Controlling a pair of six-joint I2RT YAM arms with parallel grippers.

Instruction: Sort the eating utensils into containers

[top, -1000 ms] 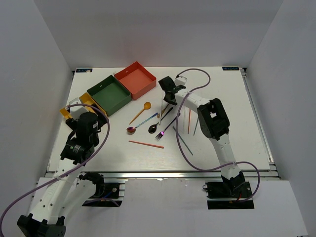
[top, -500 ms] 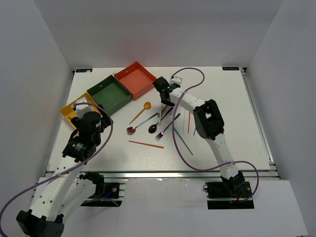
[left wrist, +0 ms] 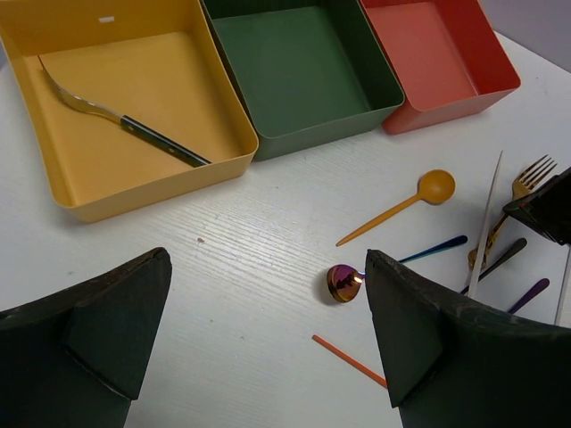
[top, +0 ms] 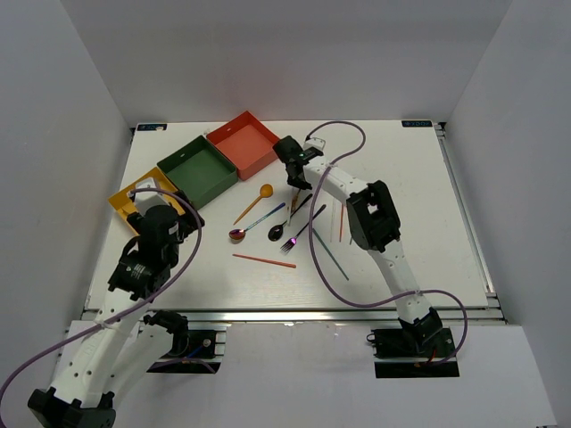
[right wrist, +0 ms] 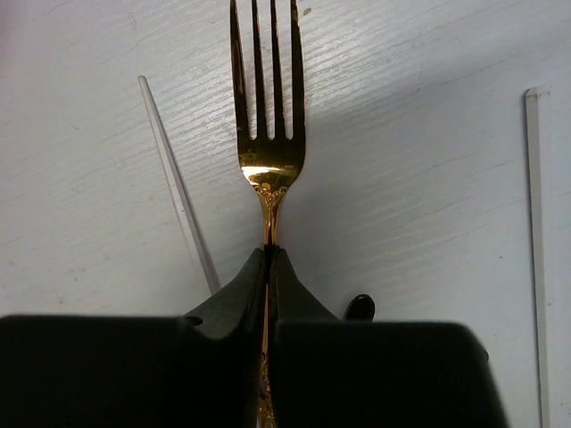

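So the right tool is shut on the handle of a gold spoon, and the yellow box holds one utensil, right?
Not quite. The right tool is shut on the handle of a gold fork, not a spoon: the right wrist view shows its four tines. The yellow box does hold one utensil.

A white table (top: 428, 178) fills the middle, its top finely grained like painted wood. A plain back wall (top: 285, 62) stands at its far edge, with a left wall (top: 53, 160) and a right wall (top: 526, 160) at the sides. A small blue tag (top: 150, 127) sits at the far left corner and a second tag (top: 417, 124) at the far right. A metal rail (top: 294, 312) runs along the near edge and a side rail (top: 468, 214) along the right edge. A tiny dark speck (left wrist: 201, 239) lies on the top, towards the left.
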